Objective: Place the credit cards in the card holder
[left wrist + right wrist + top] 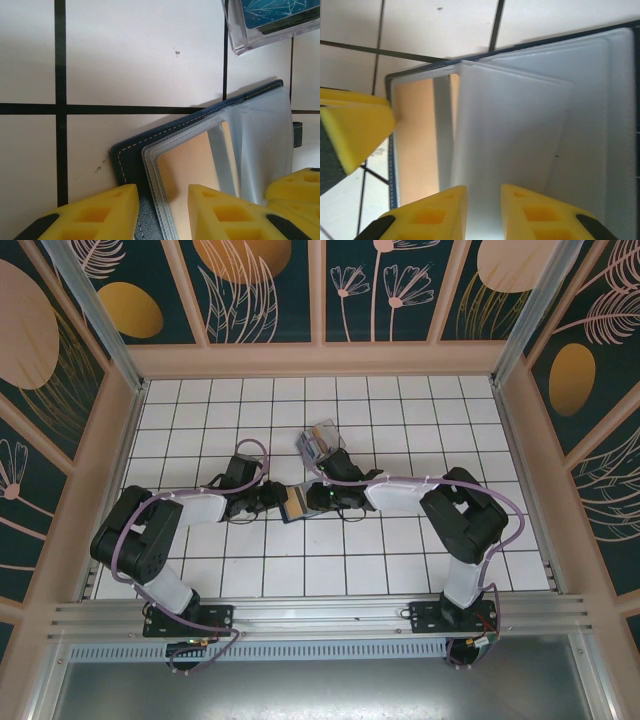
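my left fingers (162, 212) are part open over the wallet (200, 165) edge, right fingers (482, 212) part open over its clear sleeve (520, 140), tan-gold card (190, 165) inside

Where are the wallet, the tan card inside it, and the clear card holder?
wallet (131, 150), left wrist view, on its dark blue stitched cover edge.
tan card (190, 165), left wrist view, on its face behind the clear sleeve.
card holder (235, 35), left wrist view, on its clear plastic side wall.
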Controlling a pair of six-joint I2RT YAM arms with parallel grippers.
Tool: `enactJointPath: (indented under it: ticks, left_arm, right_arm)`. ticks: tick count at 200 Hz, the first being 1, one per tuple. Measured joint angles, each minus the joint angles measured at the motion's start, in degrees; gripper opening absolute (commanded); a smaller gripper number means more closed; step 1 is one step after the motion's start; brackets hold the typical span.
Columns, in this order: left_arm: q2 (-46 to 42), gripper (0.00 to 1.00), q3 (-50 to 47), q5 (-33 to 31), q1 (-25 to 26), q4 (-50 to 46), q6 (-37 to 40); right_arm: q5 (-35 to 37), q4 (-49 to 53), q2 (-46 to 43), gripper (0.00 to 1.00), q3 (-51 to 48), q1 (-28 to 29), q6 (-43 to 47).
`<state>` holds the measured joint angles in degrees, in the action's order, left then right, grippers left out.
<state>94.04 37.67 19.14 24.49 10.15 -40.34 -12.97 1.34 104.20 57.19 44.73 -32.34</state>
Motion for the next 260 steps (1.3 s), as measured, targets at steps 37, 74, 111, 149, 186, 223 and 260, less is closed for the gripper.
enactJointPath:
  ticks: [37, 74, 111, 149, 186, 223, 260]
  left_arm:
    - [0.09, 0.34, 0.00, 0.13, 0.00, 0.15, 0.00]
    - [0.13, 0.34, 0.00, 0.13, 0.00, 0.17, 0.02]
    - [0.35, 0.34, 0.15, 0.17, 0.00, 0.15, 0.07]
    - [1.60, 0.34, 1.53, 0.79, 0.00, 0.09, 0.28]
    - [2.27, 0.34, 2.34, 1.14, 0.00, -0.48, 0.61]
    - [3.15, 0.34, 3.08, 1.66, 0.00, -0.24, 0.72]
    - [3.15, 0.34, 3.08, 1.66, 0.00, -0.26, 0.94]
  right_arm:
    - [-5.46, -4.22, 0.00, 0.25, -1.64, -2.08, -2.19]
    - [-5.84, -5.38, -0.09, 0.30, -1.99, -2.75, -2.64]
    - [-0.13, -2.43, -3.52, 0.34, -2.71, -2.75, -1.73]
    - [4.61, -0.61, -7.26, 0.35, -4.39, -2.75, -0.79]
    - [5.60, 0.17, -7.41, 0.36, -6.21, -2.75, -0.85]
    - [5.64, 0.59, -7.39, 0.36, -7.13, -2.75, -1.05]
    - [5.64, 0.59, -6.49, 0.36, -7.10, -2.75, -1.05]
